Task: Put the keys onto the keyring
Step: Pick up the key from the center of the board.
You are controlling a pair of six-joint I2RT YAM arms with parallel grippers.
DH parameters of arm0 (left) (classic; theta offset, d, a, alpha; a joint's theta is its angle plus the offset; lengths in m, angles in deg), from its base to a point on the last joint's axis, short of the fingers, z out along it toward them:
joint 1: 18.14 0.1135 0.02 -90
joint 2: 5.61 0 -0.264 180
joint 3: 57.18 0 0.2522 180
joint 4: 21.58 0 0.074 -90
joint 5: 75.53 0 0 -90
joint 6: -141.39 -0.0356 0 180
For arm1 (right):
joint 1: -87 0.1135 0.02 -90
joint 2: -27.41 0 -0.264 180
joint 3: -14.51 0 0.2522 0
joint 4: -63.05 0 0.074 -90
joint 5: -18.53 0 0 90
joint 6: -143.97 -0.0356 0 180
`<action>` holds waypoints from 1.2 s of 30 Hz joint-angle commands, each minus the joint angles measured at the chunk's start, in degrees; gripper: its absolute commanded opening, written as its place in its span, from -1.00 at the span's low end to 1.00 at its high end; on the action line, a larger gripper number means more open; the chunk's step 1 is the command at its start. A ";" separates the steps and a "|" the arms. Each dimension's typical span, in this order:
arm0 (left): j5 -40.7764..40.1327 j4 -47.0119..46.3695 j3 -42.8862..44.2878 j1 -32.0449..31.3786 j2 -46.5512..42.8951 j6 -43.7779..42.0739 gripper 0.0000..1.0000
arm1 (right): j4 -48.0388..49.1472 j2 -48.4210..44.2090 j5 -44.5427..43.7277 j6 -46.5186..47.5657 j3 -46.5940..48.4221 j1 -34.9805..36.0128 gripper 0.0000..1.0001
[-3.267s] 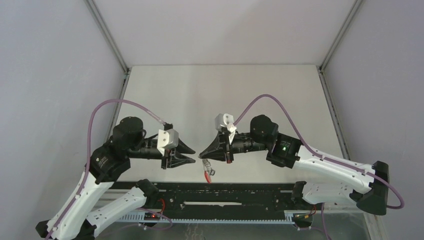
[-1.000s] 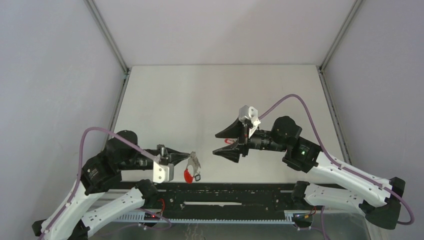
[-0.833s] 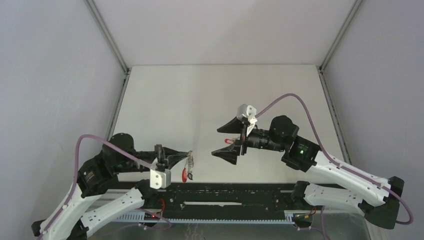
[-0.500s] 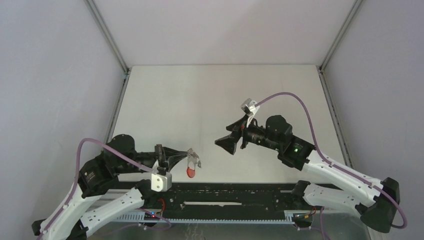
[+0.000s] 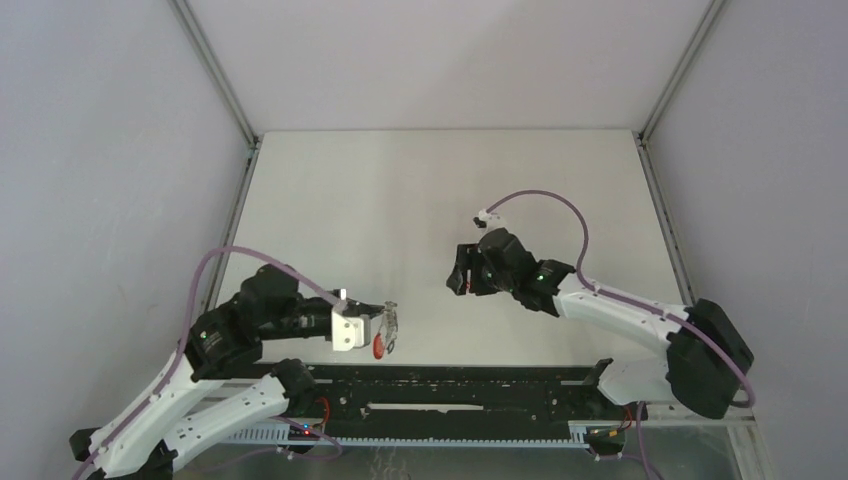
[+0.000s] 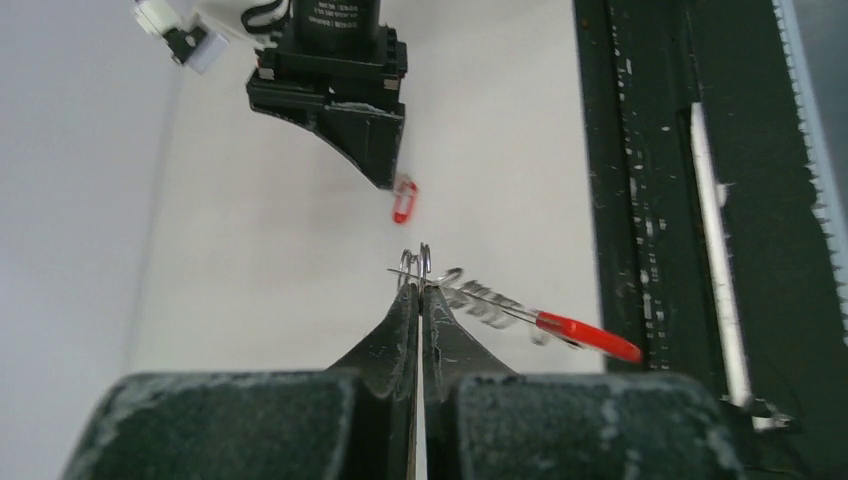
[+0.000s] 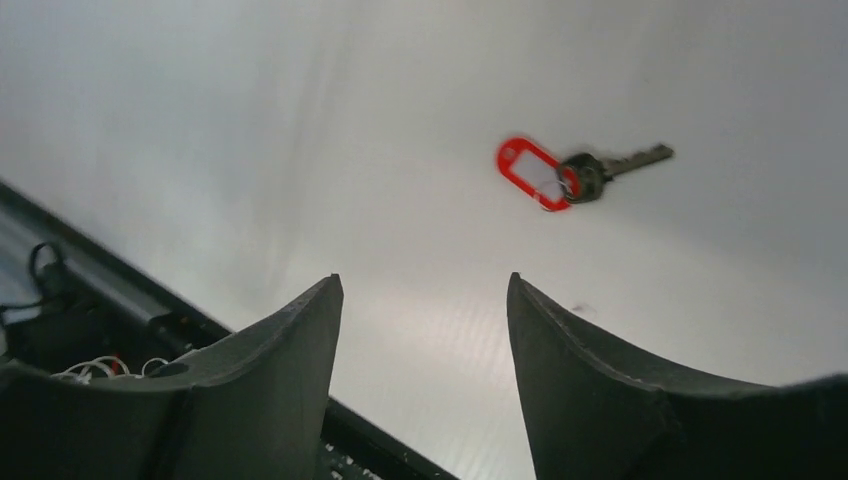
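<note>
Red strap (image 5: 379, 347) dangles just under my left gripper (image 5: 378, 312) seen from above; my right gripper (image 5: 462, 278) hangs well apart. Left wrist: my jaws are clamped on the keyring (image 6: 421, 262). Right wrist: my fingers (image 7: 290, 340) stand wide, with one key (image 7: 600, 170) lying ahead on the table (image 7: 300, 120). Fetching it is, I judge, the step in hand. Next I must descend and pinch it.
</note>
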 commanded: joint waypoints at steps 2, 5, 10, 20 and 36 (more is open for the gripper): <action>-0.64 -3.75 -1.51 1.91 3.61 11.93 -0.99 | -2.58 6.21 -12.08 -4.01 2.09 0.37 0.32; 0.96 -3.90 -1.71 5.25 5.04 13.60 -0.99 | -2.06 11.54 -15.15 -2.31 3.30 2.45 0.34; 2.05 -3.05 -1.61 8.02 6.81 14.06 -0.99 | -0.97 16.58 -15.81 -5.04 4.71 2.95 0.27; 2.52 -2.98 -1.21 8.02 6.18 14.40 -0.99 | 2.22 23.30 -21.37 -4.82 7.23 2.39 0.07; 3.07 -3.16 -2.18 8.06 4.46 16.15 -0.99 | 1.75 26.57 -23.11 -3.88 9.20 1.54 -0.35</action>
